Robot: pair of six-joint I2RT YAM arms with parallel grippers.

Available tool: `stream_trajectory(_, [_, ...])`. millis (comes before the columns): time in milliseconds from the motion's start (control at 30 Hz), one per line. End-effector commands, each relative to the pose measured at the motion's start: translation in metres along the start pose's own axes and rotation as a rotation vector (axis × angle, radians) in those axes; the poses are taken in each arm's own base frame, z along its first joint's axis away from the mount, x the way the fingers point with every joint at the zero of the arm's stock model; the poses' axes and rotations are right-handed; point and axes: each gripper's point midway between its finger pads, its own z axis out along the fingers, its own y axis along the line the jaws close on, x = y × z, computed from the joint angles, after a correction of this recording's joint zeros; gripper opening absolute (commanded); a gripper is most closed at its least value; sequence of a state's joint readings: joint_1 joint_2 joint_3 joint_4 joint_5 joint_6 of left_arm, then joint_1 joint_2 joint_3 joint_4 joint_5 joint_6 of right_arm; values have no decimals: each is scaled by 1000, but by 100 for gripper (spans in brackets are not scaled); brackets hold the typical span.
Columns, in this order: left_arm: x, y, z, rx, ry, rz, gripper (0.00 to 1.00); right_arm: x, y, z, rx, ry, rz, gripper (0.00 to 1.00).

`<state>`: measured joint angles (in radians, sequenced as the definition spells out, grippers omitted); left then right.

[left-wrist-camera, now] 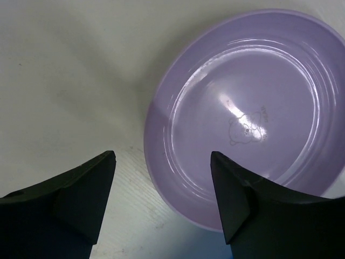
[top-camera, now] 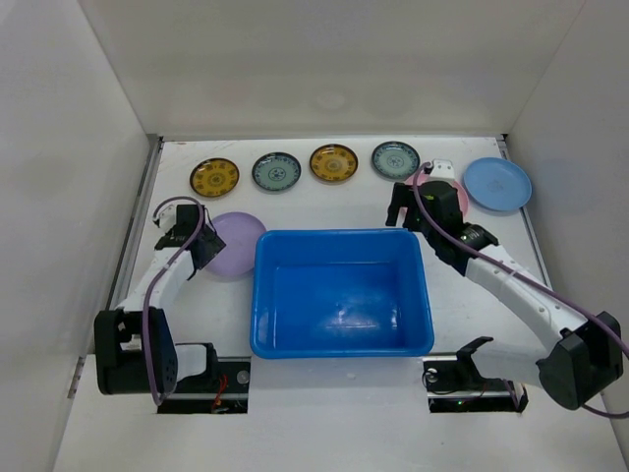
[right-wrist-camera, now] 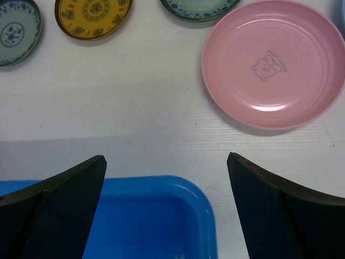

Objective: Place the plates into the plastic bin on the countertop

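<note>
- Presently the left gripper [left-wrist-camera: 161, 156] has its jaws spread and pinches nothing. The near rim of the purple plate [left-wrist-camera: 253, 118] shows in the gap between them, closer to the finger on the right of the wrist view, and most of the plate lies ahead and to the right.
- By the other finger lies bare countertop [left-wrist-camera: 64, 81].
- The right gripper [right-wrist-camera: 165, 157] has its jaws wide apart and holds nothing. It is over the far corner of the blue bin [right-wrist-camera: 161, 216].
- Ahead of those jaws and to the right, the pink plate [right-wrist-camera: 275, 65] lies flat on the countertop, apart from the bin.
- Ahead to the left lie a yellow plate [right-wrist-camera: 94, 16] and a teal plate [right-wrist-camera: 13, 29]. A second teal plate [right-wrist-camera: 199, 8] is straight ahead, near the pink one.
</note>
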<state>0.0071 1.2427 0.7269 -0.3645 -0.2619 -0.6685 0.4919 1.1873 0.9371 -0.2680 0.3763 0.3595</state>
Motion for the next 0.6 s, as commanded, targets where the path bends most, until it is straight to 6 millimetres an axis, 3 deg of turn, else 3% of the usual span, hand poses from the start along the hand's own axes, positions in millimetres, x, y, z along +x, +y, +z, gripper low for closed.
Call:
stream_trajectory(0, [2,-2,11,-8,-3,-13,66,-7,13,3,-46,-30,33,100])
stream_trajectory(267, [8,9,27,-64,22,-18,55,-6,14,5,-49,-24,33,100])
stream_trajectory(567, [15,15,39,-102,55,-25,29,-4,16,5,-61,-16,34,100])
